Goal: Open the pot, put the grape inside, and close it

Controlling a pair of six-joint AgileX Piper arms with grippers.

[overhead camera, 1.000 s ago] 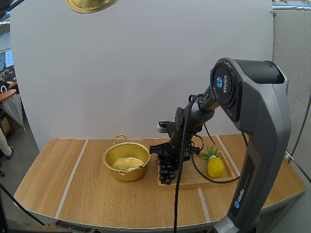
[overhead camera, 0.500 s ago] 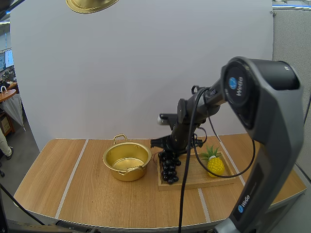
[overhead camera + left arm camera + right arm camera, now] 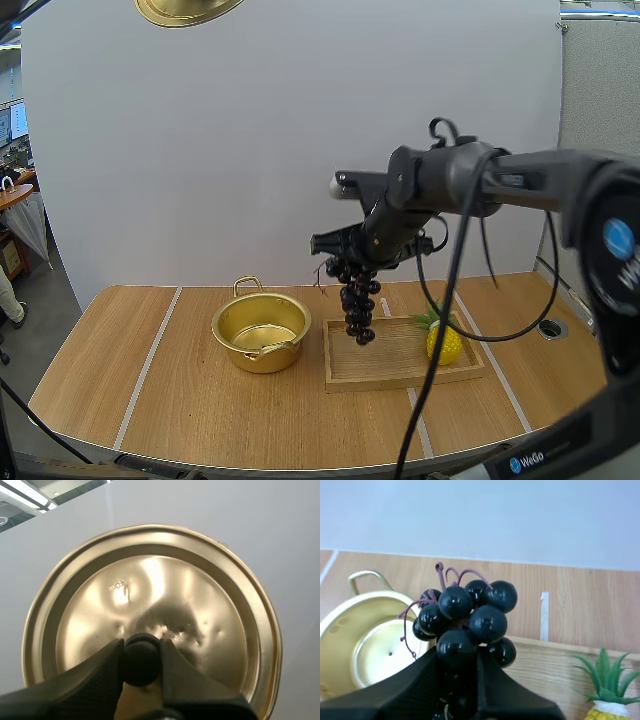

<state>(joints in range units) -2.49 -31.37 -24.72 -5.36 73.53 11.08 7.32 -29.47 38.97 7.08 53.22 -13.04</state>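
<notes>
1. Grapes (image 3: pixel 357 300): a second ago lying on the tray (image 3: pixel 400 372), now lifted clear and hanging in the air above its left end, between pot (image 3: pixel 261 332) and pineapple (image 3: pixel 443 340).
2. Gripped at the top of the bunch by the right end effector (image 3: pixel 457 652), fingers pinching the upper berries, the rest of the bunch dangling free below.
3. Pot open on the worktop (image 3: pixel 170 400), just left of the tray, one handle toward the back; nothing inside but bare gold metal.
4. Lid (image 3: pixel 150 605) held high above the worktop, well apart from the pot, by the left end effector (image 3: pixel 141 645), clamped on the black knob (image 3: pixel 141 662).
5. Meaning for the task: opening done, pick-up of the grapes done. Probably next: a carry leftward over the pot, a lowering and release, then the lid back down.
6. Judged risk: a long, loose bunch, likely to swing and catch the pot's near rim. Worth keeping plenty of height until squarely above the opening.
</notes>
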